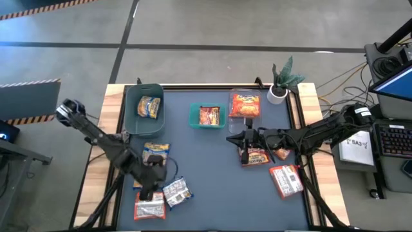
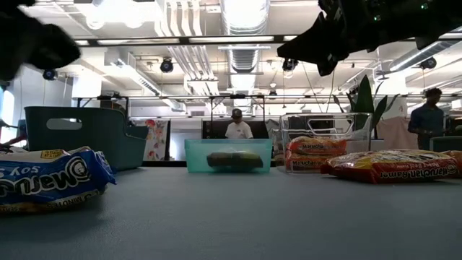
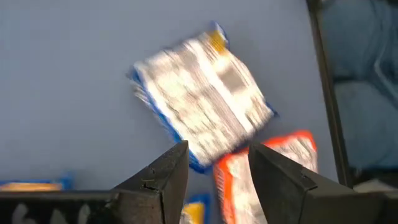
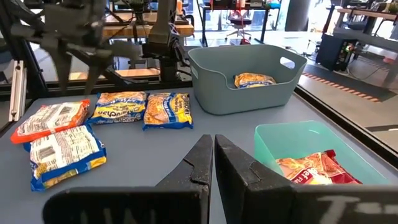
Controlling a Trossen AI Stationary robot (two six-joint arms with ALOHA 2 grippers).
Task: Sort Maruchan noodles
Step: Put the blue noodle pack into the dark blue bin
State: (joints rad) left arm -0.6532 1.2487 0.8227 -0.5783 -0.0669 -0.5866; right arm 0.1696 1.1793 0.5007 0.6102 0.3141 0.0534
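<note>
Left pincer (image 3: 214, 165) parted above blurred noodle packet (image 3: 202, 96), apparently empty

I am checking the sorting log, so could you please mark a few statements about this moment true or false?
1. The grey-blue bin holds a yellow packet. True.
2. The right pincer stands wide open. False: it is shut, holding nothing.
3. The teal bin is empty. False: an orange-red packet lies in it.
4. The left pincer is open above the blue-and-white packet. True.
</note>
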